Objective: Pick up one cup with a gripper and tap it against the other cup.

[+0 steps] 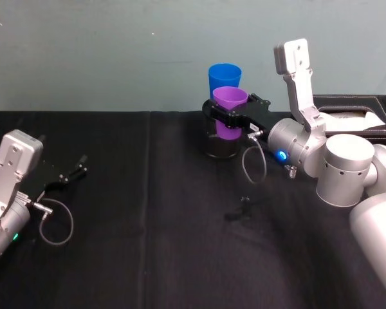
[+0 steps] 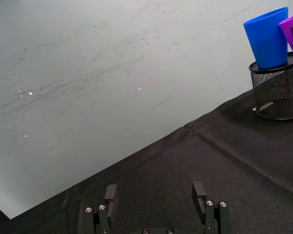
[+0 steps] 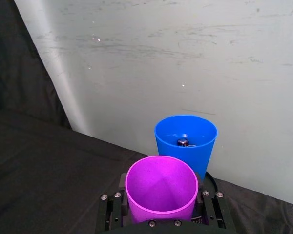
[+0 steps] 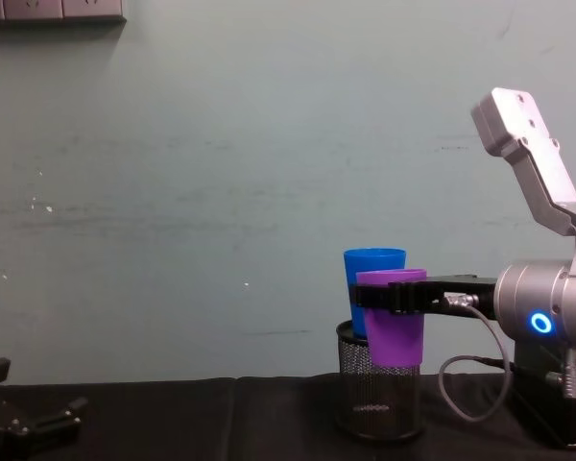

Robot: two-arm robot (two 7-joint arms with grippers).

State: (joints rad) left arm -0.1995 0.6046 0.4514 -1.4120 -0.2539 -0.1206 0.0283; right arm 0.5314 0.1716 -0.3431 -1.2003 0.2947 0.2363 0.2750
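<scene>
Purple cup pinched by fingers of right gripper, held just beside blue cup over mesh holder, left gripper fingers spread, low over desk.

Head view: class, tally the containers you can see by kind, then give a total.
Cups: 2 (purple cup, blue cup)
Mesh pen holder: 1
Black box: 1
Total: 4

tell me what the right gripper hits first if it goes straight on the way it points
Probably the bright blue plastic tumbler, straight ahead in the wrist view. The purple plastic tumbler clamped in the right gripper would touch it first.
</scene>
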